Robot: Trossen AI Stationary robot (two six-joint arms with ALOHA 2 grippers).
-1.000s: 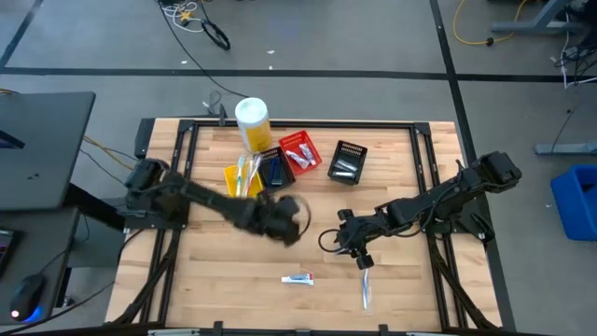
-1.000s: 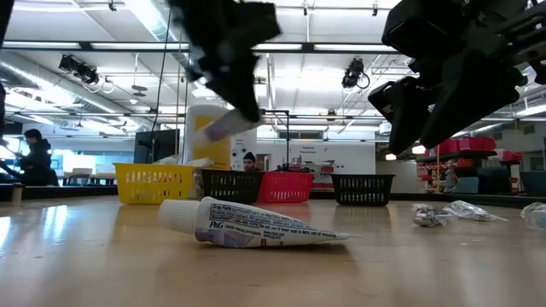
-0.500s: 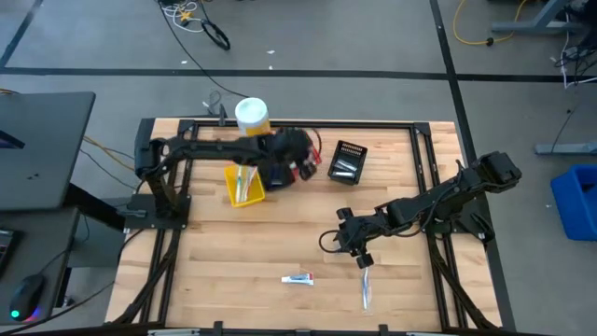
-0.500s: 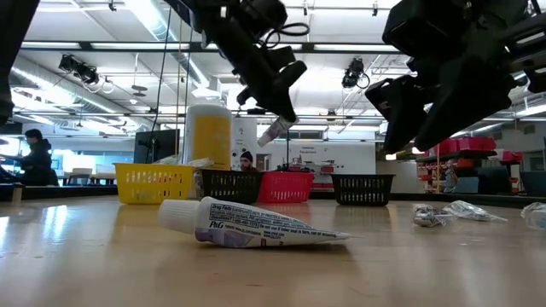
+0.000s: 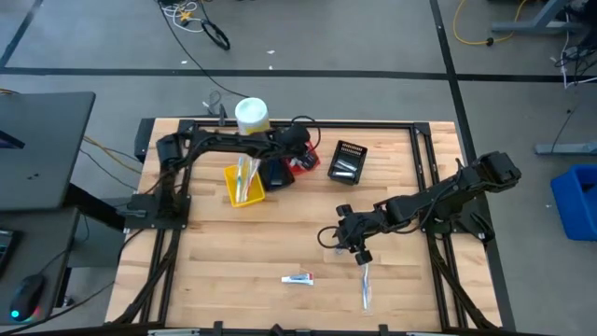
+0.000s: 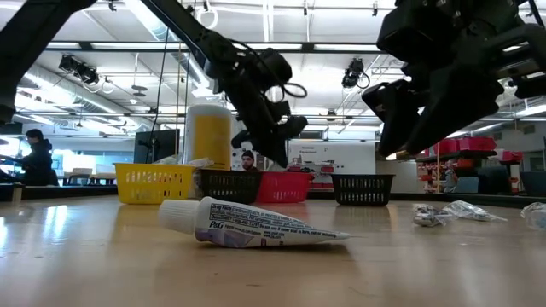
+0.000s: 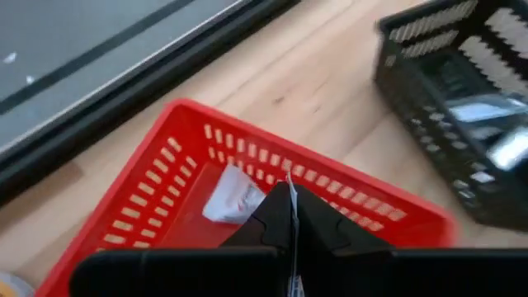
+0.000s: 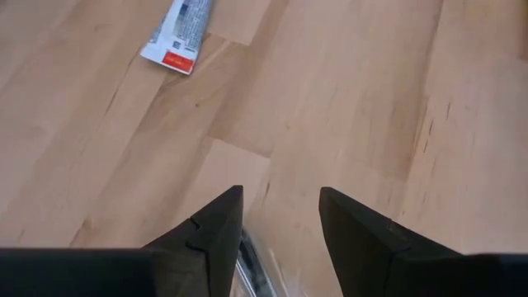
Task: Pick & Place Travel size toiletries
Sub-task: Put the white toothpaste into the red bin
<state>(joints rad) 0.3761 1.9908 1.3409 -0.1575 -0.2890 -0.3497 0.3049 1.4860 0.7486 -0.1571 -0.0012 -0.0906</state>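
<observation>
My left gripper (image 5: pixel 297 157) hovers over the red basket (image 5: pixel 310 161) at the table's far side, shut on a thin white tube that shows edge-on in the left wrist view (image 7: pixel 290 198). Another white tube (image 7: pixel 232 196) lies flat in that basket. My right gripper (image 5: pixel 359 254) hangs open over the table's middle. A clear wrapped item (image 5: pixel 366 289) lies on the wood just nearer than it and shows low between its fingers (image 8: pixel 250 262). A white tube (image 5: pixel 298 278) lies flat near the front edge. My left gripper pinches the white tube's thin flat edge (image 7: pixel 291 216) between its two shut fingers. The fingers slant down toward the far side. The tube is lifted clear above the red basket; the fingers hide the rest of it.
A yellow basket (image 5: pixel 243 183) with toothbrushes, a dark basket (image 5: pixel 276 174) and a black basket (image 5: pixel 348 161) stand beside the red one. A yellow canister with a white lid (image 5: pixel 252 118) stands behind them. Silvery packets (image 6: pixel 448 211) lie at the right in the low view.
My left gripper has swung from the table's middle toward the far edge and sunk a little, carrying the white tube, and now hangs over the red basket. My right gripper has kept its place.
</observation>
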